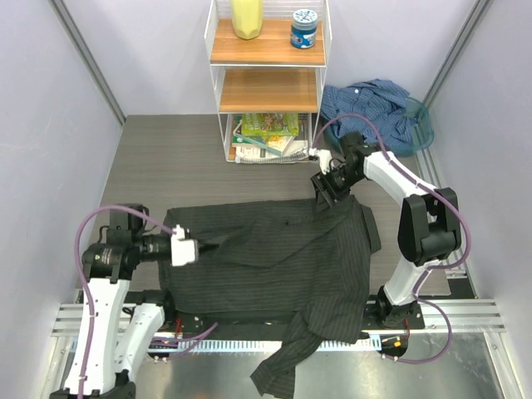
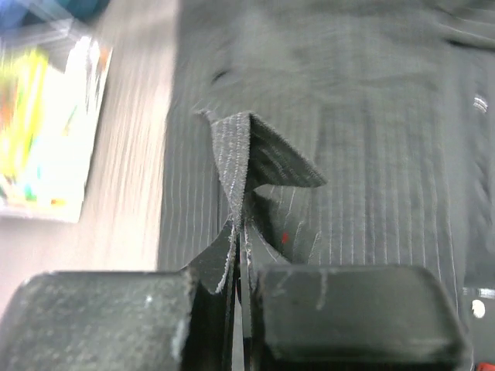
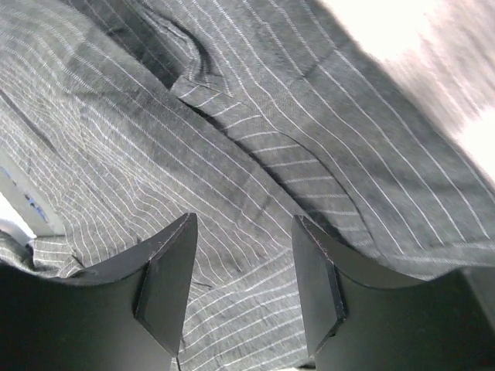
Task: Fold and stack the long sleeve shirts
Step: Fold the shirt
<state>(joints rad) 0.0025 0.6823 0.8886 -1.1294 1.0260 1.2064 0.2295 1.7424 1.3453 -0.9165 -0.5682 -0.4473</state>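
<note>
The dark charcoal pinstriped shirt lies spread on the table, with one sleeve hanging over the near edge. My left gripper is at the shirt's left edge. In the left wrist view it is shut on a raised pinch of the charcoal cloth. My right gripper is over the shirt's far right corner. In the right wrist view it is open, with pinstriped cloth just below the jaws. The blue shirt lies crumpled in a basket at the back right.
A white wire shelf unit stands at the back centre with a yellow container, a blue-lidded jar and packets at the bottom. A teal basket holds the blue shirt. A metal rail runs along the near edge.
</note>
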